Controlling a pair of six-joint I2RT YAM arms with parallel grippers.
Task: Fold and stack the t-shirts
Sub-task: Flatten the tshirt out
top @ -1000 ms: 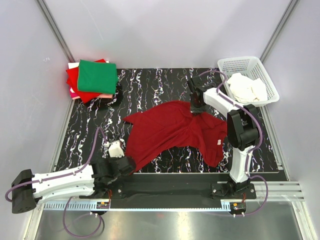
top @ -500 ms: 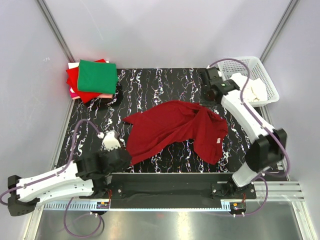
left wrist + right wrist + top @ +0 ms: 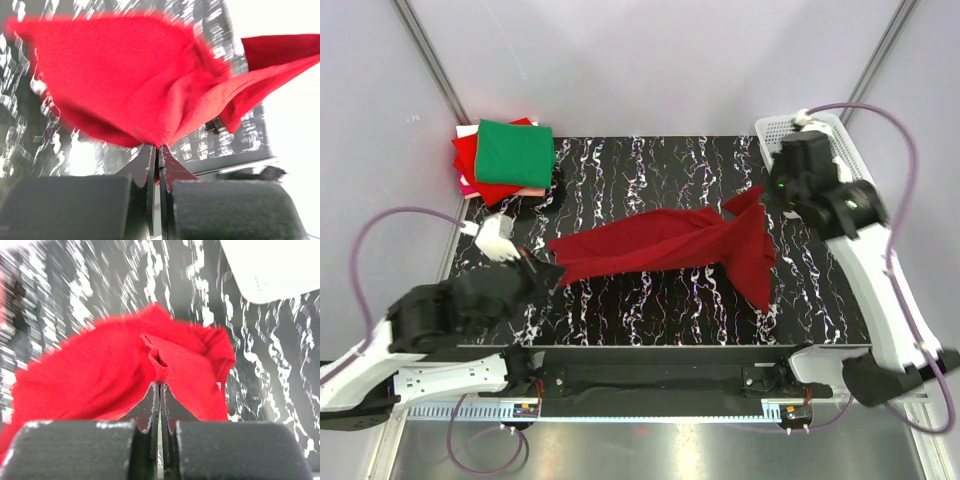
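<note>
Spreading step: left end effector (image 3: 158, 150) and right end effector (image 3: 160, 386) each pinch the crimson t-shirt (image 3: 660, 245), stretched over the tabletop (image 3: 650, 310). Next, probably lay it flat.

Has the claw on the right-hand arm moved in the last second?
Yes. The right gripper, shut on the dark red shirt, has swung to the right, from above the table's middle to just beside the white basket.

Top view looks steeply down from 6 o'clock over the whole bench (image 3: 650, 310). Wrist views peer close past left tool (image 3: 158, 150) and right tool (image 3: 160, 387); all three share the crimson t-shirt (image 3: 660, 245).
</note>
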